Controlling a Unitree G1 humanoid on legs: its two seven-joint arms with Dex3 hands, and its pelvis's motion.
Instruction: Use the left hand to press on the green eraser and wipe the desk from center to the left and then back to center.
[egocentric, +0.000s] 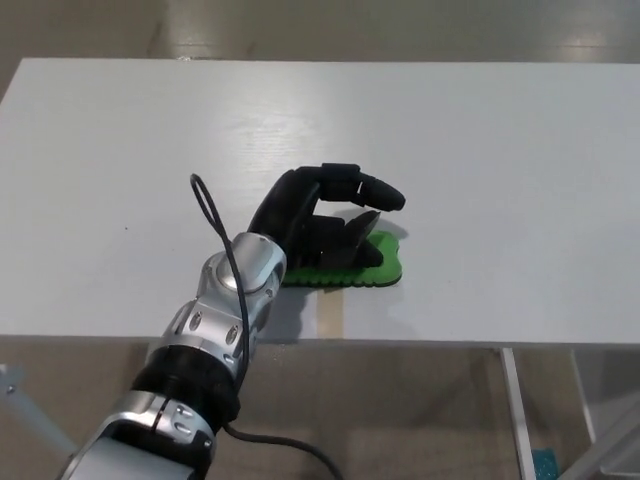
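The left hand lies on top of the eraser, palm and lower fingers pressed down on it, so most of the green block is covered. Only its right end and a strip along the near edge show; any print on its top is hidden. The upper fingers arch out over the eraser, not touching the desk. The hand bears down on the eraser from above; whether any finger hooks round its far side I cannot tell.

The eraser sits on the desk near the front edge, a little right of the middle of the view. Just in front of it a tan strip runs to the edge, its far end lost under the eraser.

The silver forearm comes up from the lower left and is cut off by the bottom of the frame. A black cable loops up off the wrist.

The desk is white, with faint wood grain and a soft sheen. Beyond its far edge is a pale floor. Below the front edge, at the lower right, parts of a light frame show, too cut off to make out.
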